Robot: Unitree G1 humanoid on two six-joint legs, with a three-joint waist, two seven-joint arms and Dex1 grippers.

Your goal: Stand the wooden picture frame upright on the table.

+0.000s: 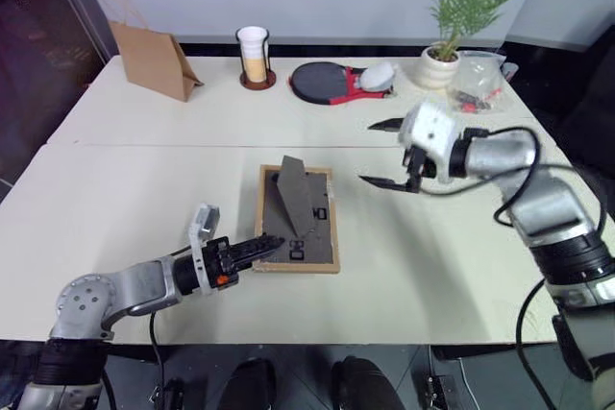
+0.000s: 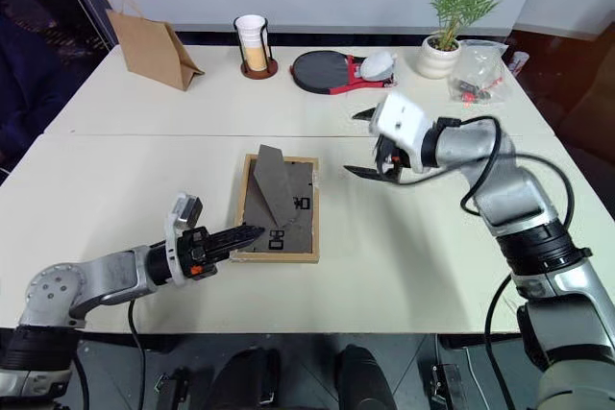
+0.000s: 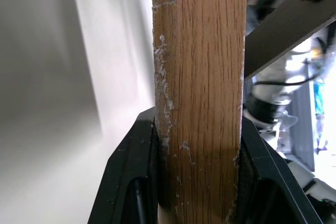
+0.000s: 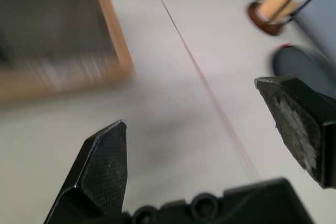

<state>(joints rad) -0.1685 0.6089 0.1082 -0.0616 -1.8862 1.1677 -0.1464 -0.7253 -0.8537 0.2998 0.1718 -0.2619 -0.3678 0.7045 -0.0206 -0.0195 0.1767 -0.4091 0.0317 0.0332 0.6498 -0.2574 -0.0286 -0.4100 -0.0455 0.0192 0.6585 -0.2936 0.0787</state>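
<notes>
Right now my left tool pinches the near-left edge of the wooden picture frame, lying face-down on the desk with its stand raised, ready to tip it up, while my right tool moves, wide open and empty, at its right.

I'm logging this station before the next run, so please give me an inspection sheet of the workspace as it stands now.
Surface: pale table, two slabs joined by a seam.
Job's things: wooden picture frame lying face down, dark back up, fold-out stand raised; not yet upright.
Clutter: along the far edge, brown paper bag, cup in a wire holder, black round paddle, potted plant, clear plastic bag.
Grippers: left gripper with jaws shut on the frame's near left edge; right gripper in motion right of the frame, jaws wide open, holding nothing.
Cables: black cable looped along the right arm.
Surroundings: pale wall behind, dark floor around.
</notes>
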